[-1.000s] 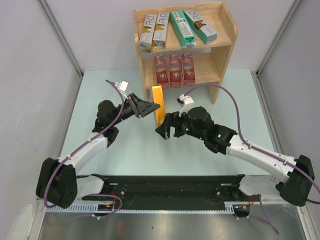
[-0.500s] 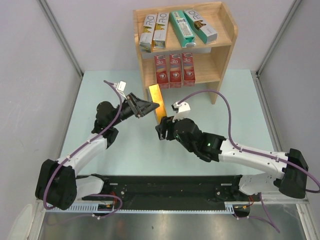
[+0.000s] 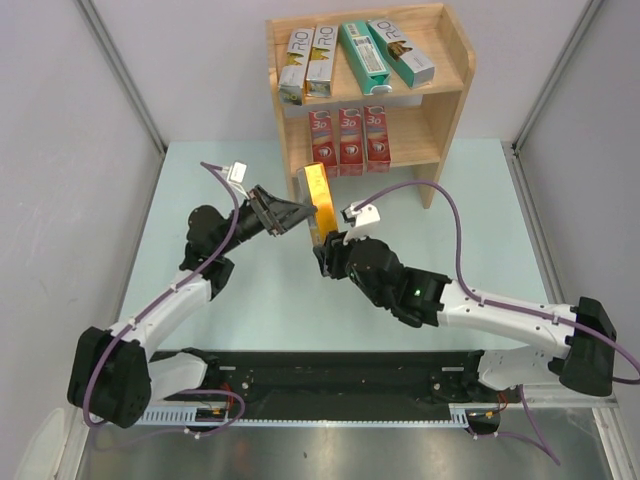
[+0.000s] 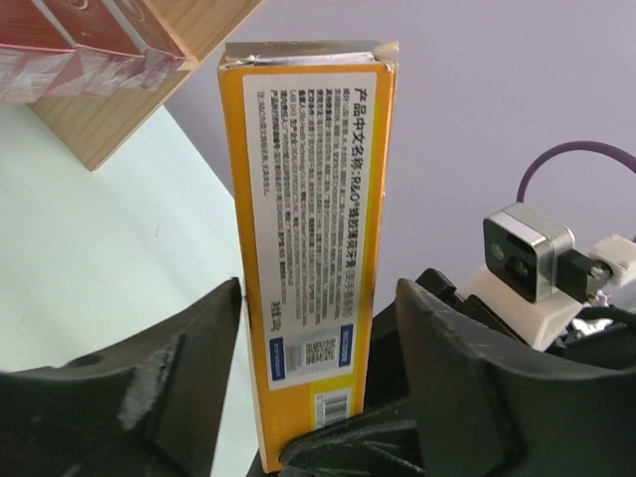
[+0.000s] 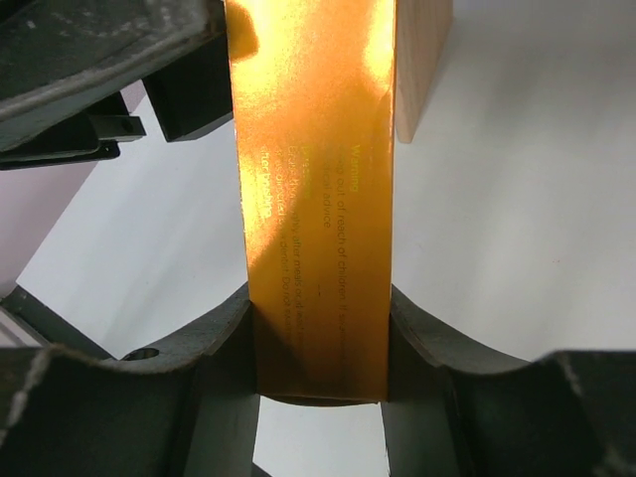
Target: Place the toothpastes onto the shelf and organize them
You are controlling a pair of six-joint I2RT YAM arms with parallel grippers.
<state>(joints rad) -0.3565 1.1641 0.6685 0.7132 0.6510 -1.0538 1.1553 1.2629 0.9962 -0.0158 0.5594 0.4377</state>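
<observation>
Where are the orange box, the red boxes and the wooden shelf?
orange box [image 3: 318, 190], top view, upper part of its long face.
red boxes [image 3: 350, 137], top view, the middle box of three on the lower tier.
wooden shelf [image 3: 452, 125], top view, its right-hand side panel.

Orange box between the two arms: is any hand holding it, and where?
The right hand grips the orange carton by its lower end. The left hand straddles its middle, with a gap beside one finger.
</observation>
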